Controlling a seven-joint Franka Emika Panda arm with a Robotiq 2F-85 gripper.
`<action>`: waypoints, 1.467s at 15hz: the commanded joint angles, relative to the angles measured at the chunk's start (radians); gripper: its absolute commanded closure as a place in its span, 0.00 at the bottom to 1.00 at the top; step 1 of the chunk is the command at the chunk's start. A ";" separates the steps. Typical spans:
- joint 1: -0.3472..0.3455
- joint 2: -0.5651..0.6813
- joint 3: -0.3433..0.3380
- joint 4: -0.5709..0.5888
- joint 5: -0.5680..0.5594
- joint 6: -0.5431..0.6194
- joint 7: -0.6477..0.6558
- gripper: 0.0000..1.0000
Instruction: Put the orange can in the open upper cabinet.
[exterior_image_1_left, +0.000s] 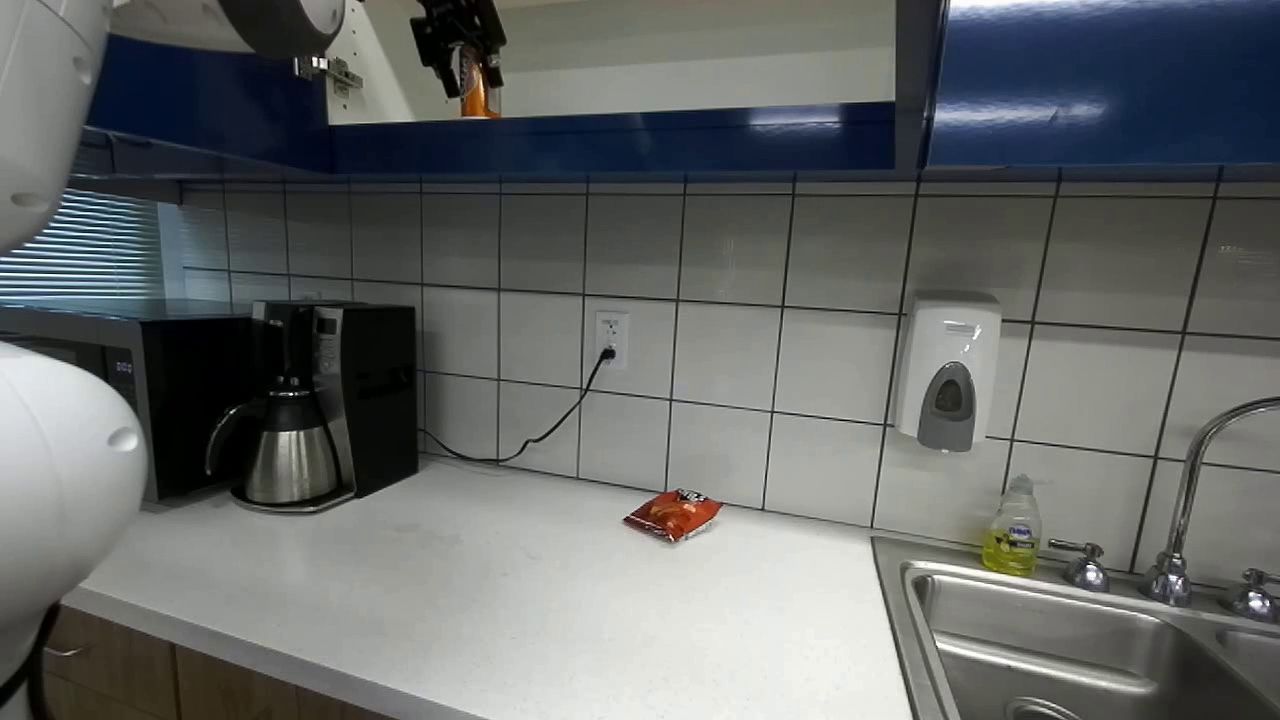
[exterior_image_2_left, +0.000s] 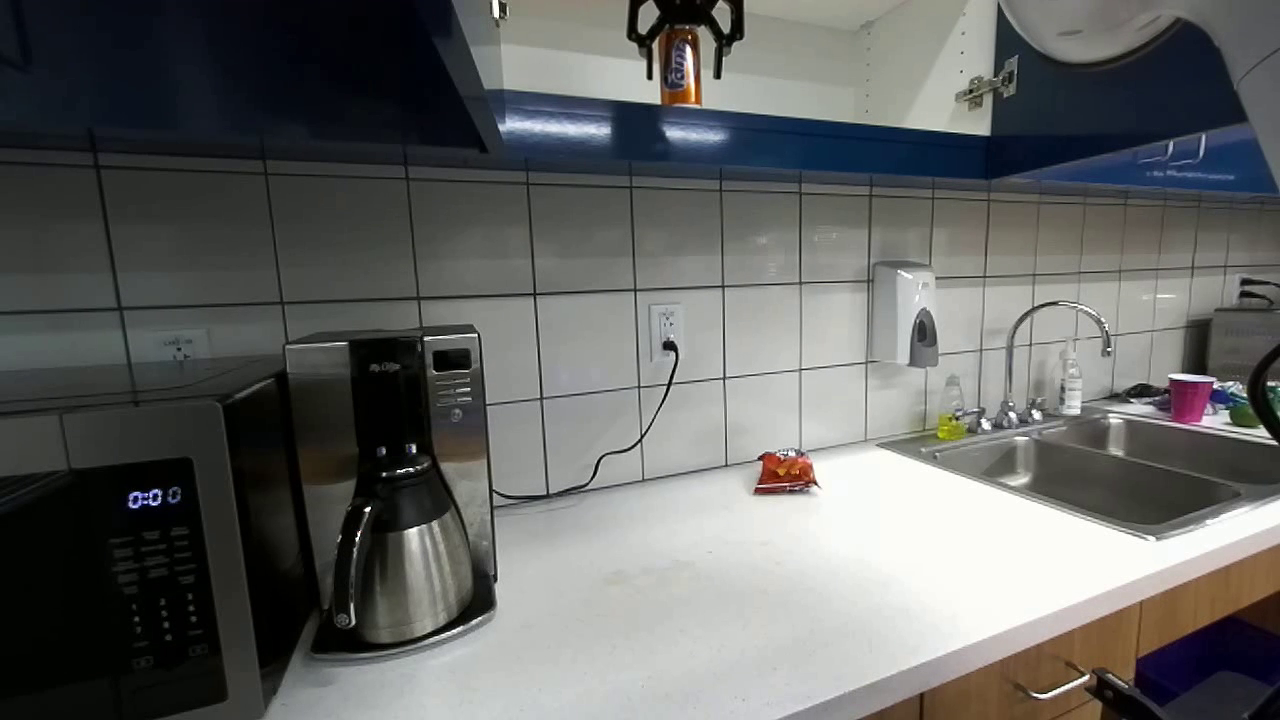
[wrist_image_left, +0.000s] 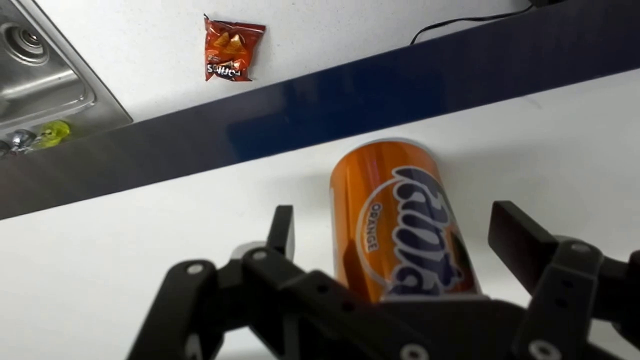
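The orange can (exterior_image_1_left: 475, 92) stands upright inside the open upper cabinet (exterior_image_1_left: 620, 145), just behind its blue front edge; it also shows in an exterior view (exterior_image_2_left: 681, 70). In the wrist view the can (wrist_image_left: 395, 215) rests on the pale cabinet floor (wrist_image_left: 125, 260), near the edge. My gripper (exterior_image_2_left: 684, 74) is open over the can from above. In the wrist view my gripper (wrist_image_left: 392, 222) has one finger on each side of the can, with a gap on both sides. The can's top is hidden behind the gripper's body.
The dark blue cabinet edge (wrist_image_left: 320, 107) runs beside the can. An open blue door (exterior_image_2_left: 1100, 110) hangs near the arm. Below are a coffee maker (exterior_image_2_left: 390, 345), a microwave (exterior_image_2_left: 235, 480), a red snack packet (exterior_image_1_left: 675, 515), a soap dispenser (exterior_image_1_left: 950, 370) and a sink (exterior_image_1_left: 890, 600).
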 joint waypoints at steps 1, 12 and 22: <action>0.010 0.002 0.000 0.034 -0.003 -0.036 0.007 0.00; -0.007 -0.060 0.001 0.007 0.018 -0.075 0.009 0.00; -0.015 -0.191 0.003 -0.075 0.063 -0.151 0.014 0.00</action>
